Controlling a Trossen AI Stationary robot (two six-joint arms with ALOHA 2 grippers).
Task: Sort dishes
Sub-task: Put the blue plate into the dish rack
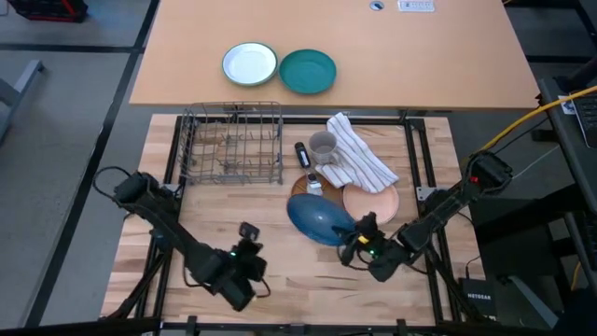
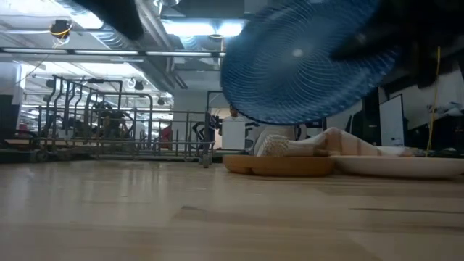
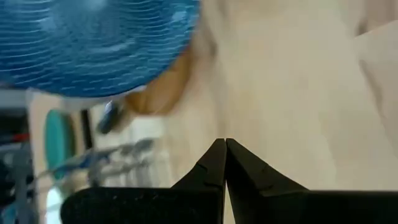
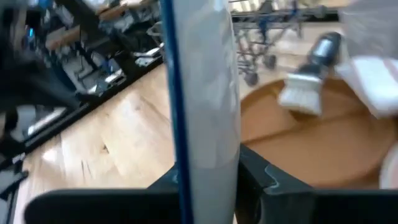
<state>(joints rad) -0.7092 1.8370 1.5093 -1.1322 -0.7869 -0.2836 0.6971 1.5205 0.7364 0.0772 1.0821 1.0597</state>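
Dark blue with fine pale dots, the round plate (image 1: 315,219) hangs tilted above the wooden tabletop (image 1: 289,266), pinched by the right tool (image 1: 354,238). The left tool (image 3: 224,152) is closed, empty.

The blue plate (image 1: 315,218) hangs tilted above the table, overlapping the wooden plate (image 1: 300,184) and pink plate (image 1: 371,201).
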